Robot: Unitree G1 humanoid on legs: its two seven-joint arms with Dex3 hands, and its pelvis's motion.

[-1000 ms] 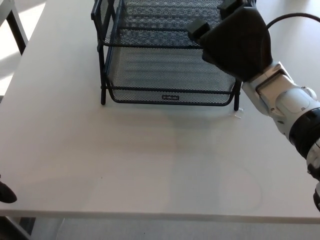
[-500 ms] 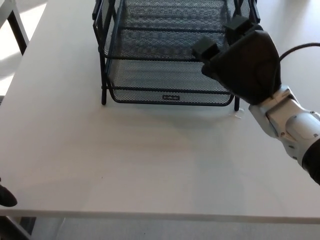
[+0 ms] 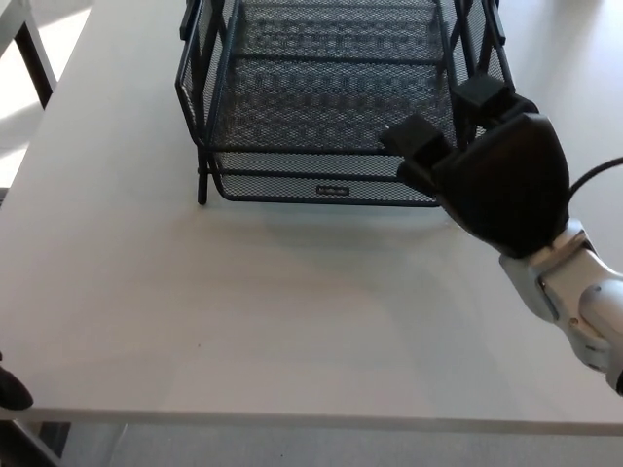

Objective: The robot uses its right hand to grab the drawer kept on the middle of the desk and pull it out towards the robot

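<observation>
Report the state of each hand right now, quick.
Left hand: only partly in view, at the lower left edge.
Right hand: at the front right of the upper mesh drawer, gripping it.

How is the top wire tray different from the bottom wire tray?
The top tray sticks out farther toward the robot than the bottom tray, so its front edge overhangs. The bottom tray carries a small label on its front rim; none shows on the top tray's. The robot's right hand is at the top tray's front right corner, not at the bottom tray. Both are black wire mesh, in the same rack on the white desk.
</observation>
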